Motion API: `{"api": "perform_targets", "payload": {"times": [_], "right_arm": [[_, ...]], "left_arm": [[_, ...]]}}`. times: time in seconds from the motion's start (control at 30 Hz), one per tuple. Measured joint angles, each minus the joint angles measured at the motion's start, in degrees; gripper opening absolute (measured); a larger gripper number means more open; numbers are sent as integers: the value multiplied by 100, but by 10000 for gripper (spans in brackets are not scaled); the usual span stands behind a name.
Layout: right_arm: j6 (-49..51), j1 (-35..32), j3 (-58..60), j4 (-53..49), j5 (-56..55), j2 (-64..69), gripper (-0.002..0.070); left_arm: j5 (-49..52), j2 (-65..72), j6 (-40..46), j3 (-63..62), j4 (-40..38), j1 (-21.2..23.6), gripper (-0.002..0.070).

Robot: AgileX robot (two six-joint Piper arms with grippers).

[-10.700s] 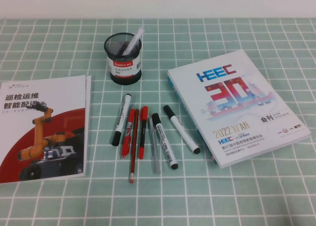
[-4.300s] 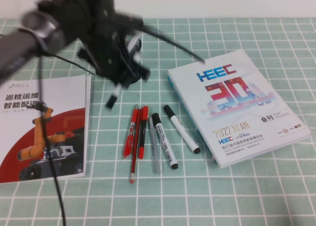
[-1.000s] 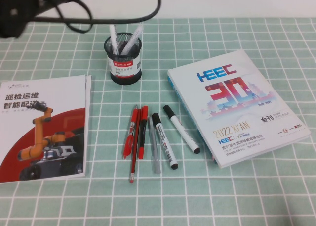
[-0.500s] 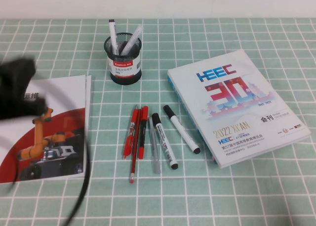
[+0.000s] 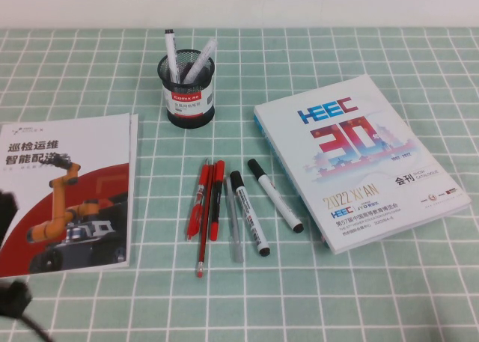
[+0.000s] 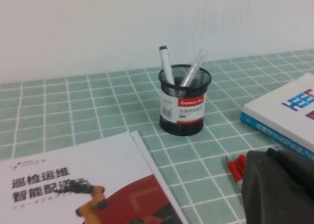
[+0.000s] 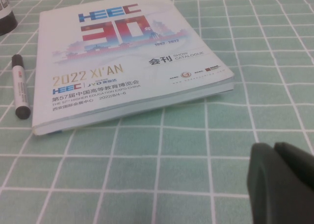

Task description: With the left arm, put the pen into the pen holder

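Bench (image 5: 359, 297) in green check carries everything you see. Your biggest item is the catalogue (image 5: 359, 159), lying flat just ahead of the right claw (image 7: 282, 182), whose fingers look pressed together with nothing in them. Next, the robot brochure (image 5: 67, 196) sits directly in front of your left claw (image 6: 282, 185), which is closed up and empty, pulled back at the near left edge. Beyond the brochure from that claw stands the pen holder (image 6: 184, 106), upright. The pen (image 6: 166, 64) is inside it, leaning on the rim, end poking up, beside a translucent capped pen (image 6: 194, 67). Loose markers and red pens (image 5: 213, 207) lie between brochure and catalogue.
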Motion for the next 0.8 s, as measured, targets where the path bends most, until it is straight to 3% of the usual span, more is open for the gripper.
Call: {"api": "perform_targets", "payload": {"times": [0.5, 0.8], "right_arm": [[0, 0, 0, 0, 0, 0, -20], [0, 0, 0, 0, 0, 0, -20]], "left_arm": [[-105, -2787, -197, 1871, -176, 1422, 0], [755, -2812, -373, 2106, -238, 1570, 0]]}}
